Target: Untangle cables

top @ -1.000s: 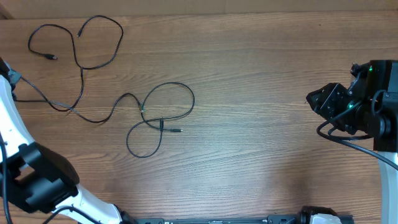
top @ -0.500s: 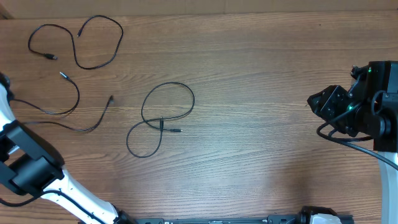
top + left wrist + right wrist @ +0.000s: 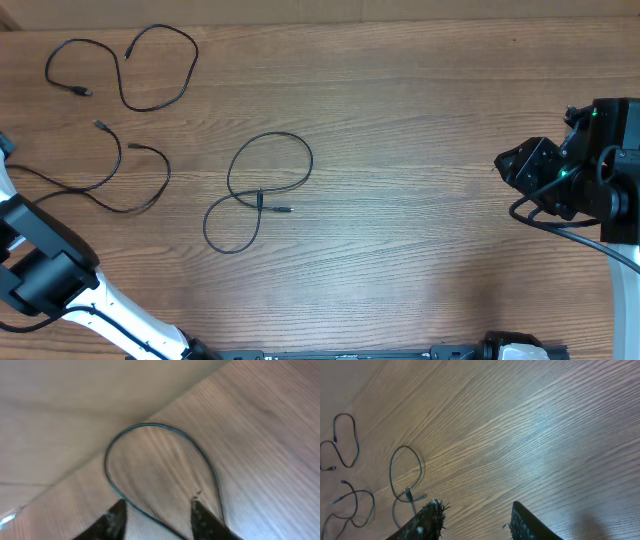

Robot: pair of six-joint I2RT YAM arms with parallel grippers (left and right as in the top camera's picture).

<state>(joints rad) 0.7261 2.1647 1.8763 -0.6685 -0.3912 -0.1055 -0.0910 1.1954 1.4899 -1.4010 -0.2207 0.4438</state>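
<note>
Three thin black cables lie apart on the wooden table. One curls at the far left point(image 3: 150, 70). A second snakes below it point(image 3: 135, 195) and runs off the left edge. A third forms a double loop point(image 3: 265, 175) near the middle, its plugs crossing. In the left wrist view my left gripper point(image 3: 157, 505) is open low over the table, and the second cable's loop point(image 3: 150, 426) runs between its fingertips. In the overhead view this gripper is past the left edge. My right gripper point(image 3: 512, 163) hovers open and empty at the far right, well away from the cables point(image 3: 405, 467).
The table's edge point(image 3: 165, 407) runs diagonally just beyond the loop in the left wrist view. The left arm's white links point(image 3: 50, 270) fill the near left corner. The right arm's black body point(image 3: 600, 170) stands at the right edge.
My left gripper has opened and let go of the second cable. That cable was pulled left, clear of the middle loop, and now lies slack. The right arm has not moved.
</note>
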